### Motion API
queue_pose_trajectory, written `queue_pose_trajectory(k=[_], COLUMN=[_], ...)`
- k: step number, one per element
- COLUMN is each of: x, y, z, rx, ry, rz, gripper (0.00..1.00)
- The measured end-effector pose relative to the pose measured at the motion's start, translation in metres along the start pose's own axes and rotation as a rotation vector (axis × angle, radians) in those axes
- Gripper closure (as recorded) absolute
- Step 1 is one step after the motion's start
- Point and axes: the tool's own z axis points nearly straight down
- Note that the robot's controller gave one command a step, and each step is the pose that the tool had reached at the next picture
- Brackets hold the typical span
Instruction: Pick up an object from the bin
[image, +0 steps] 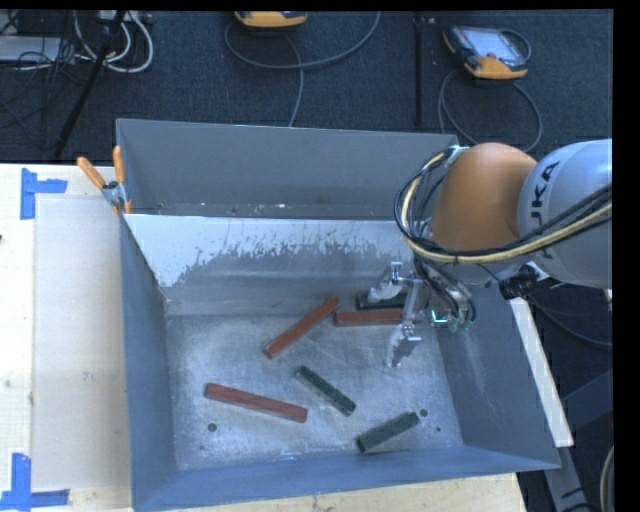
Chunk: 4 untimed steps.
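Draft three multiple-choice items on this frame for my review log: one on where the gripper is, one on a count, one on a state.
1. Over which part of the bin is the gripper?
A. the left part
B. the right part
C. the front left corner

2. How many reddish-brown bars lie in the bin?
A. one
B. five
C. three

3. How does the front-left bar lie?
A. flat on the floor, touching nothing else
B. upright on one end
C. leaning on the bin's wall

Answers: 1 B, the gripper is near the right wall, beside the back-right bar. 2 C, that bar, the tilted middle bar and the front-left bar make three. 3 A, it lies flat with bare floor around it.
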Motion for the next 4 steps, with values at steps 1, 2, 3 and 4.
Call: queue_pose_trajectory(k=[1,2,3,4], x=[-0.002,-0.027,-0.027,-0.017], y=[0.000,0.006,0.006,0.046], z=[-0.004,0.058,0.058,-0.129], rx=[0.000,0.001,0.001,0.002], ry=[-0.007,-0.021,-0.021,-0.018], rz=[-0.001,-0.195,-0.195,-0.322], gripper=[0.00,1.00,1.00,1.00])
